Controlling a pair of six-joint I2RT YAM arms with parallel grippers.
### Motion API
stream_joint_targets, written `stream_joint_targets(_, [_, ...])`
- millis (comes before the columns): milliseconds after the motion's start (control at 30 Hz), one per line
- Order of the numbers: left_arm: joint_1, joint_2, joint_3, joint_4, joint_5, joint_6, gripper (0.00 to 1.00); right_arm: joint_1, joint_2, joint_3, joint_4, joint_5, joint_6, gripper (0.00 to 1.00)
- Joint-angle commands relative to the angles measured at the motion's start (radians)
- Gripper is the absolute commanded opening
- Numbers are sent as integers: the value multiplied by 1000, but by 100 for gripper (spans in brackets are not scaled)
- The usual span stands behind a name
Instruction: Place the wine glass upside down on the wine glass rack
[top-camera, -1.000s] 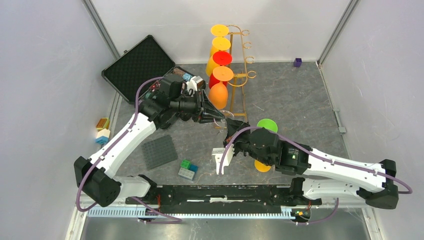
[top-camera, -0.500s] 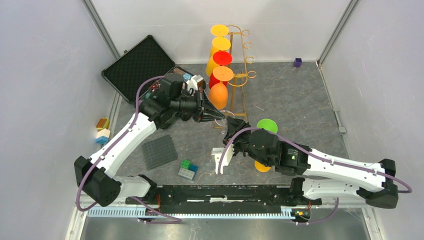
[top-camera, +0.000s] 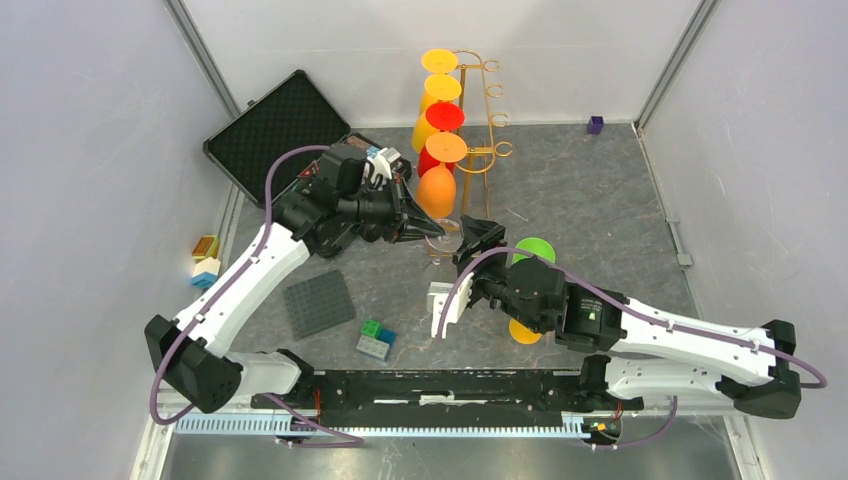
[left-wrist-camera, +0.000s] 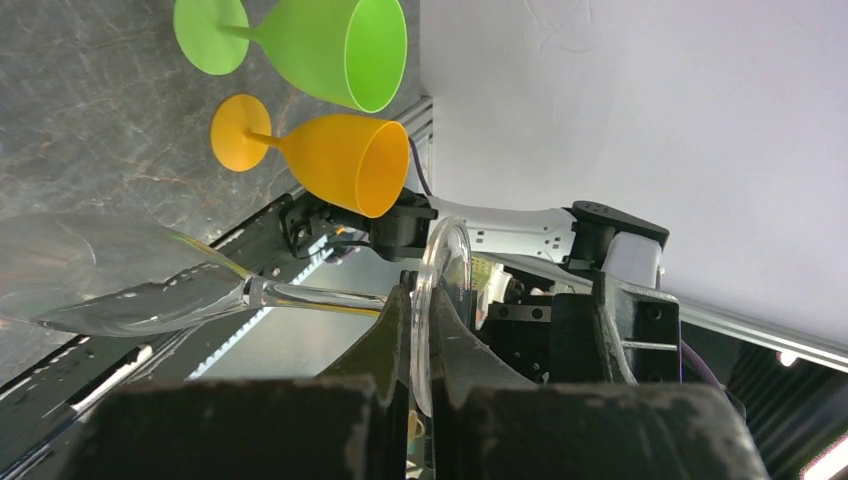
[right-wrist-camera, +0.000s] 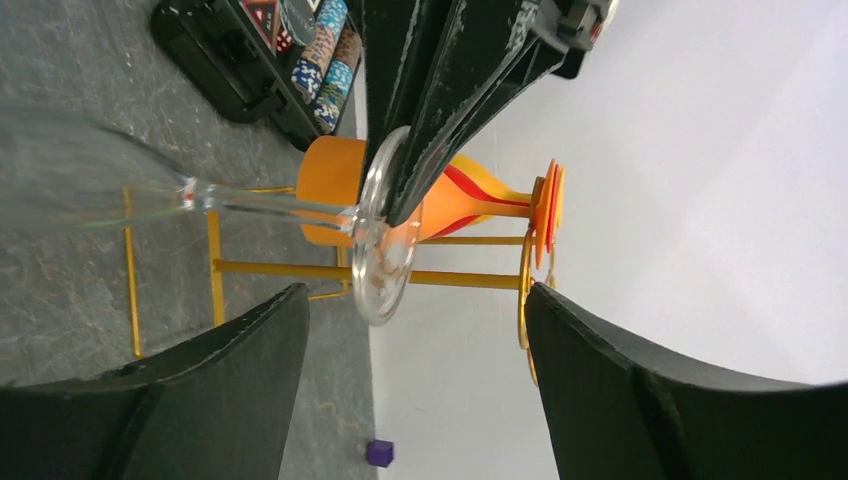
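A clear wine glass (left-wrist-camera: 300, 295) hangs upside down in the air, its bowl (right-wrist-camera: 70, 175) over the table. My left gripper (left-wrist-camera: 420, 300) is shut on its round foot (right-wrist-camera: 385, 250), edge-on between the black fingers. My right gripper (right-wrist-camera: 415, 300) stands open just below the foot, its fingers wide on both sides and touching nothing. From above, the left gripper (top-camera: 432, 232) points at the base of the gold wine glass rack (top-camera: 488, 150). The right gripper (top-camera: 460, 272) sits close in front. Yellow, red and orange glasses (top-camera: 437, 190) hang upside down on the rack's left side.
A green glass (top-camera: 535, 250) and an orange glass (top-camera: 525, 332) stand upright on the table by the right arm. An open black case (top-camera: 275, 125) stands back left. A grey baseplate (top-camera: 318, 303) and loose blocks (top-camera: 377, 340) lie front left, a purple cube (top-camera: 595, 124) back right.
My right gripper has opened and let go of the clear glass. My left gripper has closed on the glass's foot.
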Motion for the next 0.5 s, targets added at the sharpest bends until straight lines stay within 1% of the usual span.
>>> stream_joint_targets(0, [16,-41,119,-119,-90,141,2,3,-18,40,6,-53,148,84])
stream_joint_targets(267, [31,-41,253,-354,-259,310,2,-15,31,169,-60,-158,374,92])
stream_joint_targets(467, [31,-18,369,-490,-380,426,2,-123,69,277,-116,-348,571,97])
